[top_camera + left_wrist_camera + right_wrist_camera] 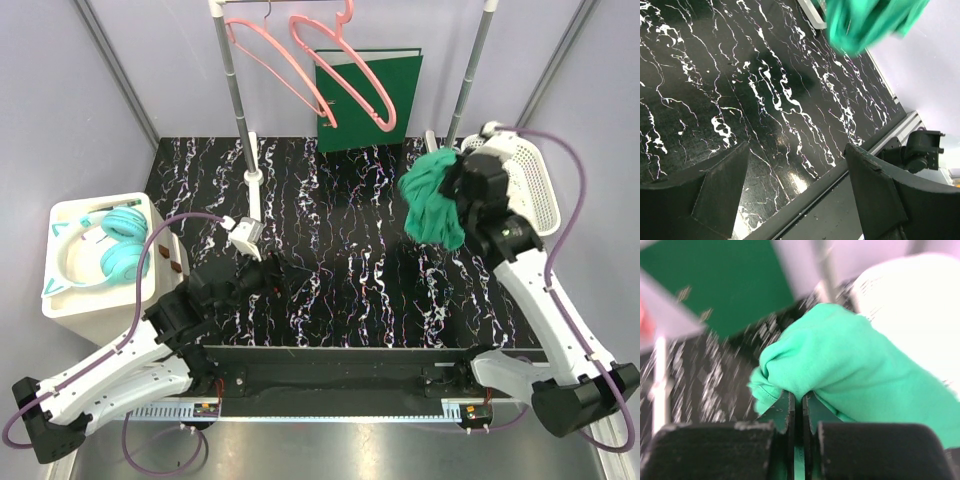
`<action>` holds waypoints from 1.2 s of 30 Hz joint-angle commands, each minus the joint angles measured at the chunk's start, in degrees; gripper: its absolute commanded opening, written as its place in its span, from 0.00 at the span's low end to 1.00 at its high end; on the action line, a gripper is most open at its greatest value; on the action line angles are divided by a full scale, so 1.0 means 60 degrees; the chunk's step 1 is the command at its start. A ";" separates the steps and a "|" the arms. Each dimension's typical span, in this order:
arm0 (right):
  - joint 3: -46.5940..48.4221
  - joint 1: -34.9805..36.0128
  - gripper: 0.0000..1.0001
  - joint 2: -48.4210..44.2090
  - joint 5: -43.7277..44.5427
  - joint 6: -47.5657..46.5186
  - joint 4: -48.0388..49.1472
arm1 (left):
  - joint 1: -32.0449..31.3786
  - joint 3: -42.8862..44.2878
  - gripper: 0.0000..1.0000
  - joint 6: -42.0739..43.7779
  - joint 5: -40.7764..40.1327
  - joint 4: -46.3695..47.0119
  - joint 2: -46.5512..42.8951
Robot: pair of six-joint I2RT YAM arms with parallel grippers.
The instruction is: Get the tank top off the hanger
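Tank top (432,208) is off the pink hangers (345,75) at twelve o'clock, bunched in mid-air at two, right gripper (797,407) pinched tight on its fabric! Left gripper (797,172) spread wide, empty, low at seven. Next, I'd judge: lower it and let go, white basket (540,180) alongside.

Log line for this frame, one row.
right hand: shut on tank top | left hand: open, empty | pink hangers: bare | stage: tank top off hanger

Robot lab test cell. L arm (120,365) & R arm (540,290) bolted to a rail (330,378), plain walls (60,100) w/ metal struts (120,70). Loose props: rack (235,90), binder (390,85), headphones (115,250).
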 commanded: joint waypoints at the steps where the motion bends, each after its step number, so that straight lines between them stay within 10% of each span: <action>1: 0.1826 -0.1342 0.00 0.0872 0.1199 -0.1145 0.0135 | -0.0032 0.0156 0.81 0.0282 0.0538 0.0442 -0.0063; 14: 0.5639 -0.5107 0.00 0.5147 -0.0295 -0.1995 0.0912 | -0.0032 0.0903 0.81 0.0838 0.0876 -0.0202 0.0097; 28: 0.4602 -0.5388 0.01 0.7845 -0.3311 -0.0576 0.1161 | -0.0032 0.1152 0.82 0.0796 0.0876 -0.0232 0.0698; 36: 0.4616 -0.5388 0.79 0.7731 -0.2788 0.0231 -0.1342 | -0.0017 0.1094 0.82 0.0415 0.1227 0.0061 0.0860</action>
